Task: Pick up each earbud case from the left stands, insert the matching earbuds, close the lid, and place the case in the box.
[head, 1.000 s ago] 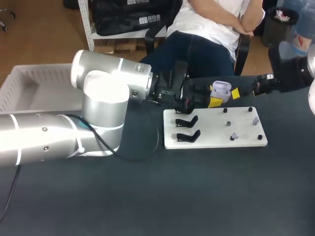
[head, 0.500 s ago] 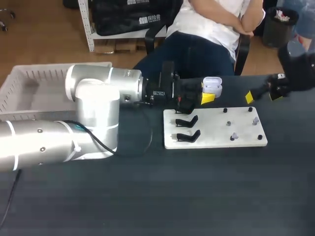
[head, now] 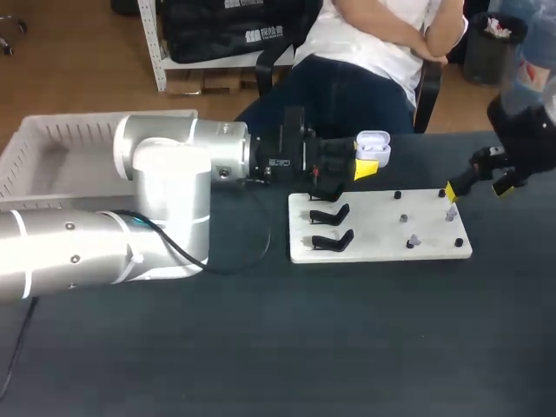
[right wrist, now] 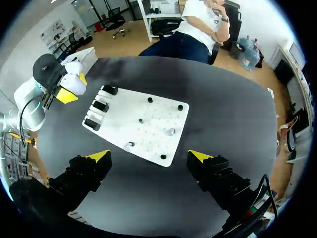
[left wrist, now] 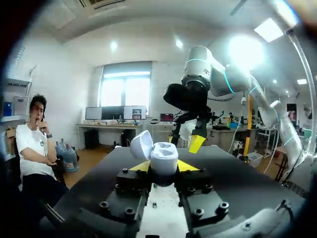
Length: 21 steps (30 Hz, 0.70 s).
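My left gripper (head: pixel 368 162) holds a white earbud case (head: pixel 373 146) with its lid open, in the air just past the far edge of the white board (head: pixel 373 234). In the left wrist view the case (left wrist: pixel 162 154) sits between the yellow tips. My right gripper (head: pixel 478 187) hangs open and empty over the board's right end. Two small earbuds (head: pixel 451 213) (head: pixel 414 239) rest on the board's right part, also visible as earbuds (right wrist: pixel 170 132) under the right gripper (right wrist: pixel 148 156). Three black stands (head: pixel 330 214) on the board's left stand bare.
A white basket (head: pixel 52 156) sits at the table's far left, behind my left arm. Small black pegs (head: pixel 398 195) dot the board. My left arm's thick body (head: pixel 174 200) covers the table's left middle.
The right gripper drew away from the case, moving right and down to the board's right end. The left gripper pulled the case back slightly to the left.
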### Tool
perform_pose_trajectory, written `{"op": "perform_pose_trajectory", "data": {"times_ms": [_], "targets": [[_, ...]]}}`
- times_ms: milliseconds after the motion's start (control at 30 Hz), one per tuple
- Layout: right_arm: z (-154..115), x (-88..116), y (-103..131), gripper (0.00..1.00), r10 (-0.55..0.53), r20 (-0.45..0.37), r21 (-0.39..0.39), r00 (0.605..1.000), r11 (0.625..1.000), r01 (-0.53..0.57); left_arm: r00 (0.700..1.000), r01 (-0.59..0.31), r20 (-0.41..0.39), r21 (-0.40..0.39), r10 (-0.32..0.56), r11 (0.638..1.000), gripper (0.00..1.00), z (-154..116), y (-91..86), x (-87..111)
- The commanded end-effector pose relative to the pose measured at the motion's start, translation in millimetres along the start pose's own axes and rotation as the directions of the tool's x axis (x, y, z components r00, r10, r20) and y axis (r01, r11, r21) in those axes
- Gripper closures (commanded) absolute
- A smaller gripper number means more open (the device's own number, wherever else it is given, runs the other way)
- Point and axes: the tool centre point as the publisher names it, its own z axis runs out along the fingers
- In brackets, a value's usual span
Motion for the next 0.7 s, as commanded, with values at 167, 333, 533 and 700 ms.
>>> {"op": "perform_pose_trajectory", "data": {"times_ms": [167, 333, 533, 700], "targets": [[1, 4, 0, 0.0, 0.006, 0.003, 0.106, 1.0, 0.994, -0.006, 1.0, -0.009, 0.003, -0.022, 0.009, 1.0, 1.0, -1, -5.8, -0.3], [1, 4, 0, 0.0, 0.006, 0.003, 0.106, 1.0, 0.994, -0.006, 1.0, -0.018, -0.004, -0.032, 0.018, 0.999, 1.0, -8, -5.9, 1.0], [3, 4, -1, 0.0, 0.006, 0.004, 0.1, 1.0, 0.995, -0.007, 0.999, -0.027, -0.021, -0.038, 0.027, 0.999, 1.0, -11, -1.5, 8.3], [7, 8, -5, 0.0, 0.03, -0.004, 0.117, 1.0, 0.993, -0.029, 0.999, -0.027, -0.021, -0.035, 0.027, 0.999, 1.0, -14, -1.6, 12.9]]}}
